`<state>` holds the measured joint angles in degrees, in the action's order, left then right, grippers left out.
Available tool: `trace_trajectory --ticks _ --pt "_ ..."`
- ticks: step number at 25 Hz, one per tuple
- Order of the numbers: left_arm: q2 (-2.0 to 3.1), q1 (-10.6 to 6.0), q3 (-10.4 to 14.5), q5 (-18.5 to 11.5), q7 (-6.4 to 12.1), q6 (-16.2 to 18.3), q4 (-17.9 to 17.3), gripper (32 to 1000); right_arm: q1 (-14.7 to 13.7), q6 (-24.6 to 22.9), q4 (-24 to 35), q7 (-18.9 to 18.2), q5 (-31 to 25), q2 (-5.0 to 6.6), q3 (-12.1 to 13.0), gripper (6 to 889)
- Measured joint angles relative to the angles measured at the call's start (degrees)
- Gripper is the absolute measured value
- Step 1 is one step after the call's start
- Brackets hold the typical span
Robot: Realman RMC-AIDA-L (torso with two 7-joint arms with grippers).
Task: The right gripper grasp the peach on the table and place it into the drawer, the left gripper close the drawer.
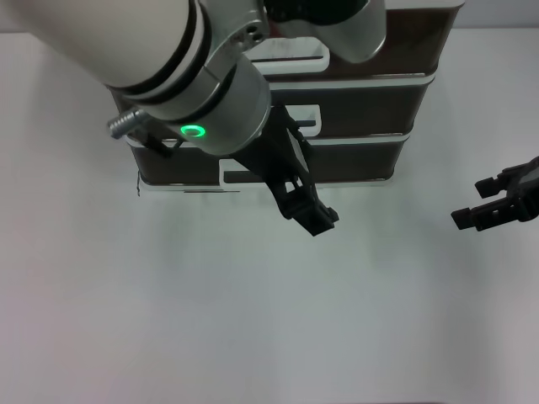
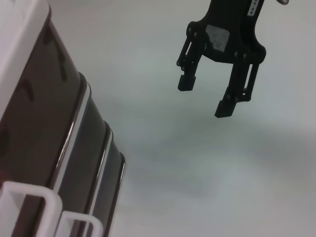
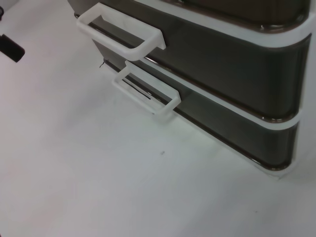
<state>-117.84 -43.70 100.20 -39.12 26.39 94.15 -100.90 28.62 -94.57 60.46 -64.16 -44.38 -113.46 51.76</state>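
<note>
No peach shows in any view. At the back of the white table [image 1: 253, 320] stands a smoky-brown drawer unit. Its drawer [image 3: 222, 54] with the large white loop handle [image 3: 123, 29] sits flush with the others, pushed in. My left gripper [image 1: 313, 217], on the silver arm with the green ring light, hangs just in front of the unit's lowest tier, clear of it. My right gripper [image 1: 487, 209] hovers over the table at the far right, away from the unit. In the left wrist view the right gripper [image 2: 205, 97] is open and holds nothing.
The unit has three stacked tiers [image 1: 354, 160] with white rims. A smaller loop handle [image 3: 148, 98] sticks out from the lowest tier near the table surface. Bare white table lies in front of the unit between the two grippers.
</note>
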Motion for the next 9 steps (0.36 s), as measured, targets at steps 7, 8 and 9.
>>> trace_trajectory --ticks 7,8,9 --pt "-0.02 2.94 0.33 -0.13 -1.54 -0.11 -3.6 838 0.0 0.01 0.0 0.0 0.17 -0.14 -0.16 816" --pt "-0.02 3.58 0.34 -0.16 -1.79 -0.14 -4.35 838 -0.08 0.04 0.0 0.0 0.17 -0.15 -0.16 816" --pt "-0.02 3.99 0.35 -0.17 -1.87 -0.14 -4.86 838 -0.19 0.13 0.0 0.0 0.17 -0.16 -0.16 816"
